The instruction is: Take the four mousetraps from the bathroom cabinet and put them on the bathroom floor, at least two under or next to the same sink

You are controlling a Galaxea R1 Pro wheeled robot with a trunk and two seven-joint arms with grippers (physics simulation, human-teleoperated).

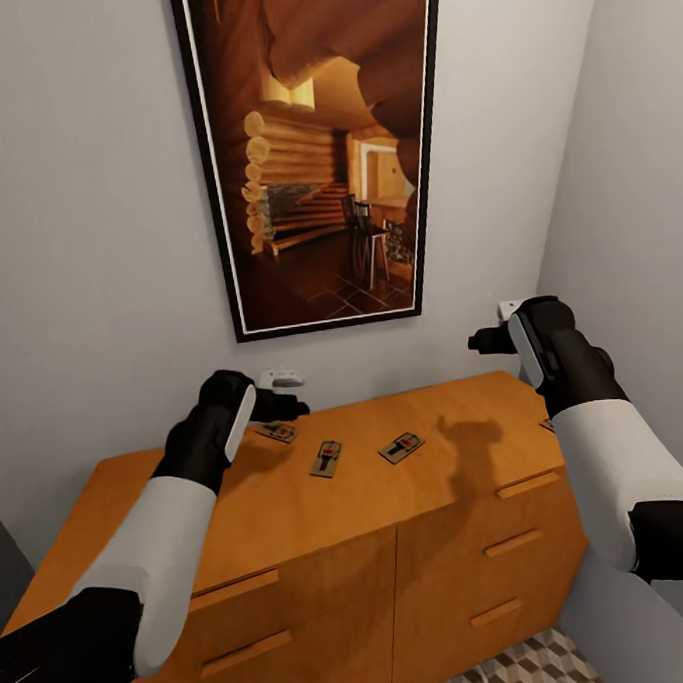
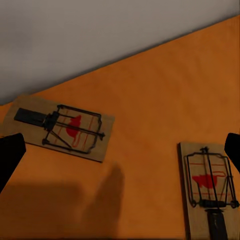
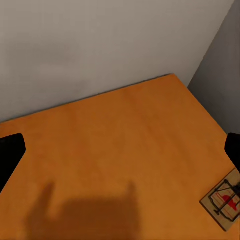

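1. The orange-brown cabinet (image 1: 290, 504) is seen from the head view against a grey wall, below a large framed picture (image 1: 317, 153) of a log-cabin interior.
2. Three mousetraps are laid flat on the cabinet's top: one (image 1: 277, 431) just beside the left gripper, a second (image 1: 327, 458) near the middle, and a third (image 1: 401, 446) to its right, all apart from one another.
3. What is probably a fourth mousetrap (image 1: 547, 426) is glimpsed at the top's right end, mostly hidden behind the right forearm; in the right wrist view a trap (image 3: 224, 200) is shown near that end of the cabinet top (image 3: 115, 160).
4. The left gripper (image 1: 285, 405) is held above the top's rear left part; in the left wrist view its fingers (image 2: 10, 152) are spread wide, with nothing between them, over two traps (image 2: 62, 127) (image 2: 209, 190).
5. The right gripper (image 1: 487, 342) is held higher, clear of the top, likewise spread and unloaded in its wrist view.
6. A patch of cube-patterned bathroom floor (image 1: 529, 667) is visible beside the cabinet's base.
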